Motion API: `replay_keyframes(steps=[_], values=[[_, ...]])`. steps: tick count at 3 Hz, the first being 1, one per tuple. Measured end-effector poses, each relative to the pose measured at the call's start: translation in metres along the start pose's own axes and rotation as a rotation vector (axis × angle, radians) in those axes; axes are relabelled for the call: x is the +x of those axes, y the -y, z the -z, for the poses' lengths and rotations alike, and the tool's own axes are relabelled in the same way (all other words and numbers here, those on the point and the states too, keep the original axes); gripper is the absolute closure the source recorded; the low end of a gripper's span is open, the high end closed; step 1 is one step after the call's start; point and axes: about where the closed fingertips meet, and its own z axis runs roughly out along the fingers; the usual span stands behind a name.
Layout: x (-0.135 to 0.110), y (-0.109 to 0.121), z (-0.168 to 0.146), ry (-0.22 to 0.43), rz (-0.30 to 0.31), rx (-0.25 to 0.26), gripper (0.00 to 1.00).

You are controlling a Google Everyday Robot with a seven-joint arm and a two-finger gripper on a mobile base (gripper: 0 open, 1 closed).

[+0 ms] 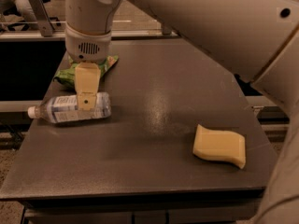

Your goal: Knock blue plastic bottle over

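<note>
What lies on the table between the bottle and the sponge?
Only bare table, seen in the camera view. The end effector is at the bottle, away from the sponge.

A dark grey table [154, 125], faintly speckled and catching a pale sheen, is carrying the blue plastic bottle [70, 108], its clear body showing a blue-and-white label and a white cap [32, 111]. The gripper [87, 99], hanging over the bottle at the table's left side, is showing pale yellow beneath a cream wrist [88, 41] marked with a small dotted grille. A green snack bag [65, 74] with lighter markings is peeking out behind, a pale yellow block [219, 146] is glowing at right, and the arm [210, 17] is gleaming off-white.
</note>
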Motion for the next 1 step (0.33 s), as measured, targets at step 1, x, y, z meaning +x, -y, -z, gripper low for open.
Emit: replay_keyframes(steps=[1], values=[[0.0,-0.0001,-0.0002,0.0,0.0,0.0,0.0]])
